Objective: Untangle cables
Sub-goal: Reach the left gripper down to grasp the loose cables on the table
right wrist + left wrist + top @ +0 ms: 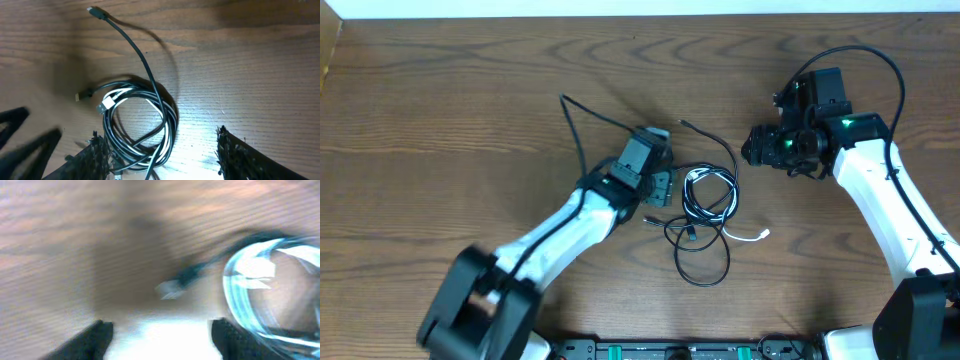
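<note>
The cables (710, 195) lie tangled mid-table: a black-and-white coil, a black loop (702, 262) nearer the front, and a white end (758, 236) to the right. One black cord (575, 125) trails off to the back left. My left gripper (665, 188) stands open at the coil's left edge. The blurred left wrist view shows the coil (265, 280) and a plug (172, 286) ahead of my open left gripper (162, 335), nothing between its fingers. My right gripper (752, 148) hovers open to the coil's right. From my right gripper (160, 150) the coil (140, 125) shows below.
The wooden table (440, 120) is bare around the pile. A loose black plug end (95, 11) stretches away from the coil. The left gripper's dark fingers (25, 135) show at the left edge of the right wrist view.
</note>
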Action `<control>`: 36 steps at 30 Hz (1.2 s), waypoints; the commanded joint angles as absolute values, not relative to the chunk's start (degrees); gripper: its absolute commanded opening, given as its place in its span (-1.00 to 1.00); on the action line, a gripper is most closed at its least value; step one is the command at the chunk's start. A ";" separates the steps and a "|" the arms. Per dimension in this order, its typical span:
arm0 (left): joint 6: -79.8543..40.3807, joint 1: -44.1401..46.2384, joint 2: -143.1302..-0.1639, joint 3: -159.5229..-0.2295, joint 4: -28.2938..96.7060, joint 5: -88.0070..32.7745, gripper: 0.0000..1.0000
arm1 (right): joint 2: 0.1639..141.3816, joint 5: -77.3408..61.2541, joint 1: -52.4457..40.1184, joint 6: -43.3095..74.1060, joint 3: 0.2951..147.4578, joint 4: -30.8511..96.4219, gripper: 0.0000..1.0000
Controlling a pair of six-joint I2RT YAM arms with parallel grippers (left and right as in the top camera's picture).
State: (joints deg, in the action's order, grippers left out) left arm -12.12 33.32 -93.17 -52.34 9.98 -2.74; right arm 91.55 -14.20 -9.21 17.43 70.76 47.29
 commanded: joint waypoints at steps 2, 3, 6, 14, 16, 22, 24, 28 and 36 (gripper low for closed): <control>-4.56 36.60 -91.74 -53.47 9.91 -11.11 0.57 | 90.76 -14.55 -9.08 18.17 71.53 47.33 0.33; -4.14 37.28 -92.44 -53.47 9.47 -10.87 0.57 | 90.76 -14.55 -9.08 18.41 71.53 47.35 0.33; -4.03 38.74 -95.48 -53.47 7.20 -8.75 0.57 | 90.76 -14.57 -9.10 18.44 71.53 47.35 0.33; -4.08 39.57 -103.85 -53.47 3.29 -3.73 0.57 | 90.76 -14.55 -9.08 18.44 71.53 47.31 0.33; -4.12 39.57 -105.21 -53.47 2.94 -2.94 0.56 | 90.76 -14.55 -9.08 18.44 71.53 47.27 0.33; -5.04 39.55 -108.62 -53.47 2.76 2.17 -0.28 | 90.76 -14.57 -9.10 18.44 71.53 47.37 0.35; -5.19 39.55 -108.60 -53.47 3.62 6.70 -0.53 | 90.76 -14.57 -9.10 18.44 71.53 47.37 0.34; -5.21 39.09 -108.53 -53.49 4.64 13.89 -0.85 | 90.76 -14.57 -9.10 18.44 71.53 47.33 0.35; -5.19 37.23 -103.37 -53.49 5.76 12.12 -0.85 | 91.05 -14.55 -11.18 18.52 71.46 45.93 0.33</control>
